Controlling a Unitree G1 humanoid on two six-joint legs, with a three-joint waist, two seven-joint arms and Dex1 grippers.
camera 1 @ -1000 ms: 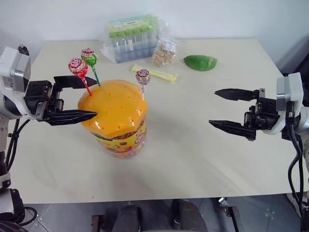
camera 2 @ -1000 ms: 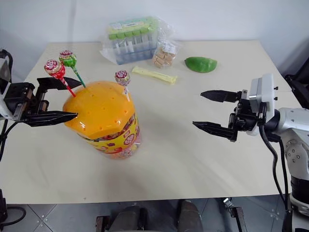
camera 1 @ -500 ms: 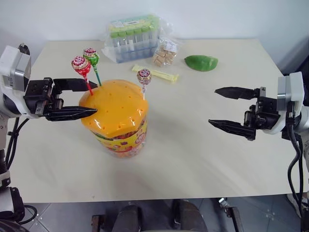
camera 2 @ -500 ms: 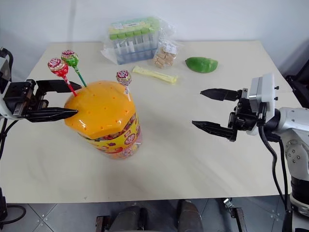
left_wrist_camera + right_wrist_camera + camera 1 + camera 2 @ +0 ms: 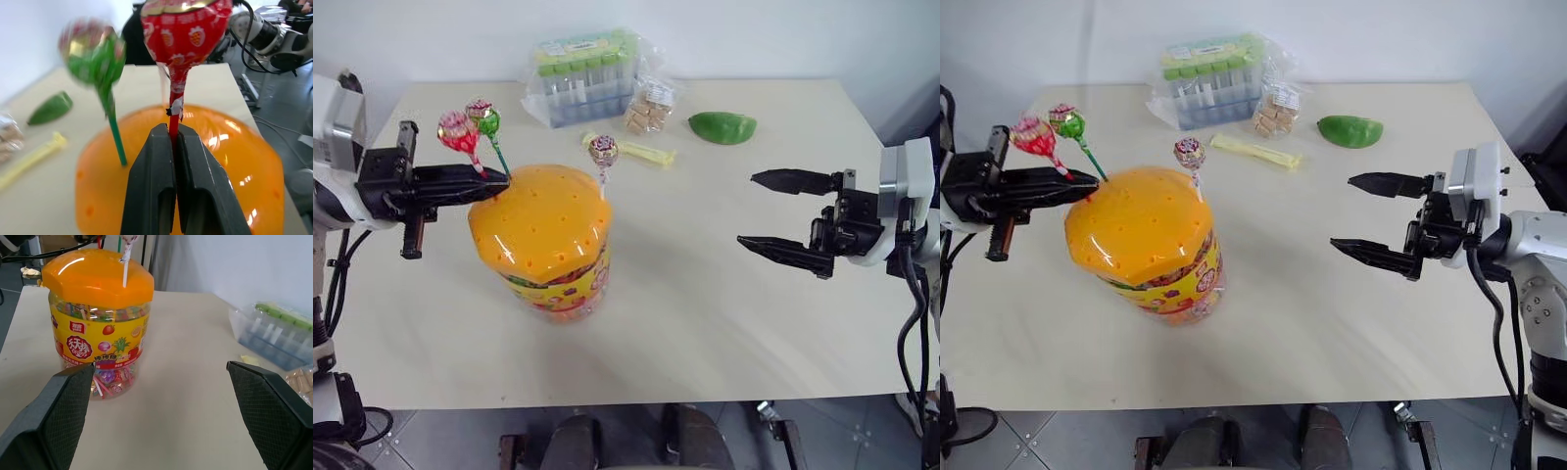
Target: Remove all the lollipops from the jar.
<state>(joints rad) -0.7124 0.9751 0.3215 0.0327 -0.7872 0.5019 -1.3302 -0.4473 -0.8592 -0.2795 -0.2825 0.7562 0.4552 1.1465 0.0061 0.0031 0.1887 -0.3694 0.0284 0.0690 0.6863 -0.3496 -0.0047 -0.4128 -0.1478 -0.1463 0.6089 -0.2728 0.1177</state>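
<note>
The left tool [image 5: 499, 180] is pressed together on the red stick of the red lollipop [image 5: 456, 130], pinching it just under the wrapped head; in the left wrist view the stick [image 5: 173, 120] runs up from between the two black fingers [image 5: 151, 186]. The stick's lower end looks to sit at or just above the orange lid, but that spot is hard to read. The tool points level across the lid's edge.

Just beyond this tool's tip, the green lollipop [image 5: 484, 117] stands tilted with its green stick planted in the lid [image 5: 540, 213]. Farther across the lid from the tool, the pinkish lollipop [image 5: 602, 150] stands upright on its white stick in a hole near the lid's far edge.

The jar [image 5: 551, 284] stands on the surface [image 5: 705, 294] right under the left tool's tip, its yellow-red label facing the right tool.

The right tool [image 5: 759, 210] is spread wide, holding nothing, level and pointing at the jar, well apart from it.

Beyond the jar lie a pale yellow packet [image 5: 631, 149], a bag of green-capped tubes [image 5: 579, 78], a small bag of brown pieces [image 5: 648, 106] and a green pouch [image 5: 722, 126].
</note>
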